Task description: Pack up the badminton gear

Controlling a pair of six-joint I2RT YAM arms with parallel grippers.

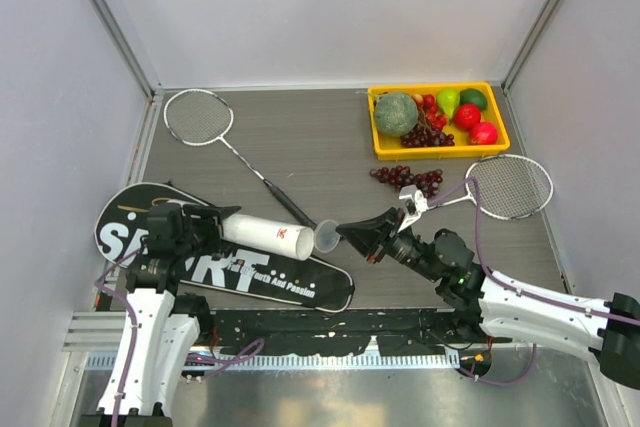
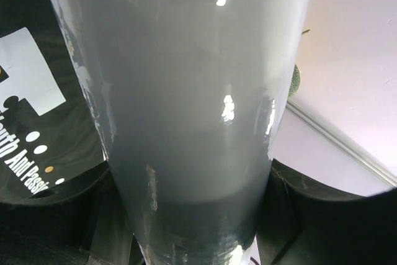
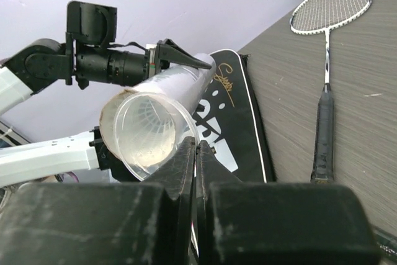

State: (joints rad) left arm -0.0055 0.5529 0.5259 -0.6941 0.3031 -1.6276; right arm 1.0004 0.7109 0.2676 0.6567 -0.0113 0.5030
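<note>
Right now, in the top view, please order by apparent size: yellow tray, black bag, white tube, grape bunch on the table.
Largest to smallest: black bag; yellow tray; white tube; grape bunch. The tube is held up, nearer the camera, so it may look bigger than it is.

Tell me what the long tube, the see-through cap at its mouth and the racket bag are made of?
The long white tube is probably glossy coated cardboard, with bright glints and a brownish rim. The clear cap looks like thin plastic, since you see through it. The black racket bag is likely matte fabric, its white letters printed on.
</note>
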